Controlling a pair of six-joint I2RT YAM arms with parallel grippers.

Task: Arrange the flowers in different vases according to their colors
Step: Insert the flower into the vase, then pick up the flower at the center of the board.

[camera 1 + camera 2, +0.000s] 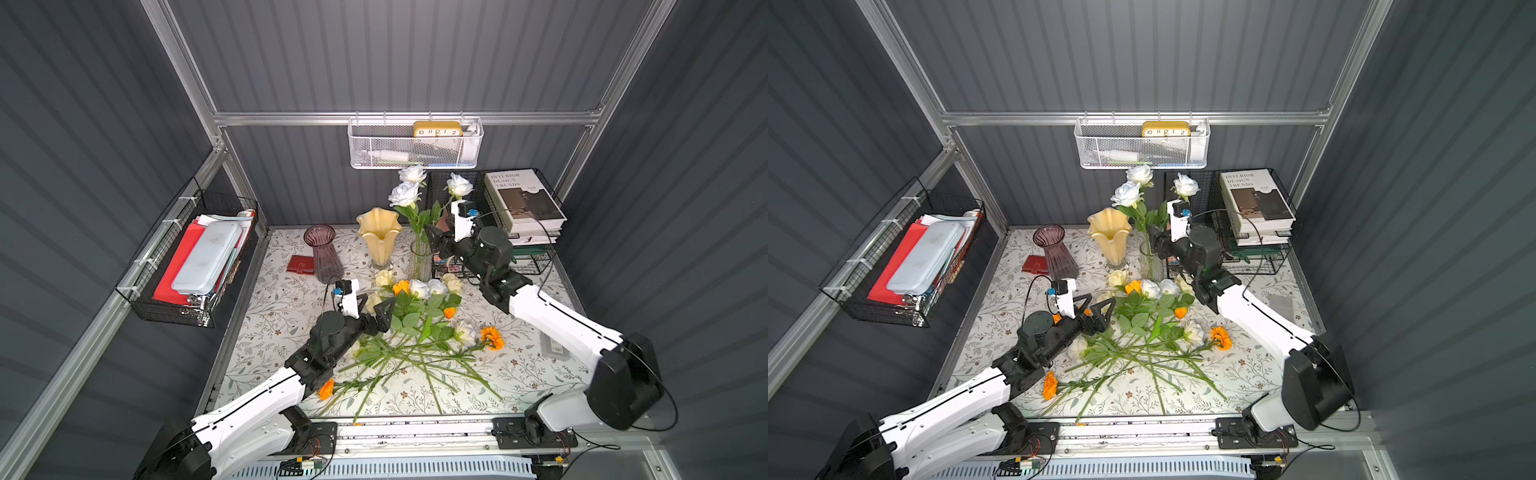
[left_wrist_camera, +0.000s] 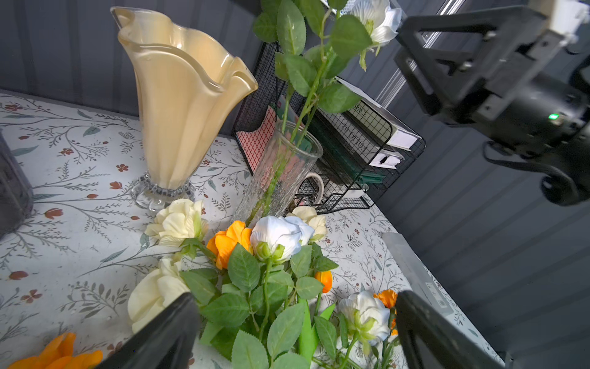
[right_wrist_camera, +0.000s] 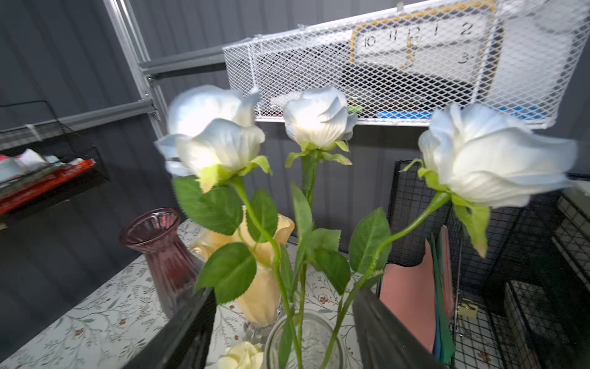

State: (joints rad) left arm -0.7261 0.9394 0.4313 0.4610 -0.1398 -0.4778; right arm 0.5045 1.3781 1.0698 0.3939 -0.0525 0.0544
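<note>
where flowers (image 1: 415,332) lie, tablecloth (image 1: 266,307) meets grey walls (image 1: 374,54).

Both top views: high, looking down on whole table (image 1: 270,307). Wrist views: close, sharing clear vase (image 2: 281,172).

Three vases are standing upright at the back of my bench. In both top views the ribbed smoky-purple vase (image 1: 323,253) is standing on the left, and I am seeing nothing inside it. The cream-yellow vase (image 1: 379,232) with the wavy flared rim is standing next to it, also looking empty. The clear glass vase (image 1: 420,261) is standing just beside that one and is holding three white roses (image 3: 220,143), whose stems are leaning apart. In front of the vases the other flowers (image 1: 415,328) are lying in a loose heap with their stems crossing. Among them are cream-yellow roses (image 1: 384,277), an orange rose (image 1: 401,286), loose white roses (image 1: 419,289) and orange marigolds (image 1: 493,337).
</note>
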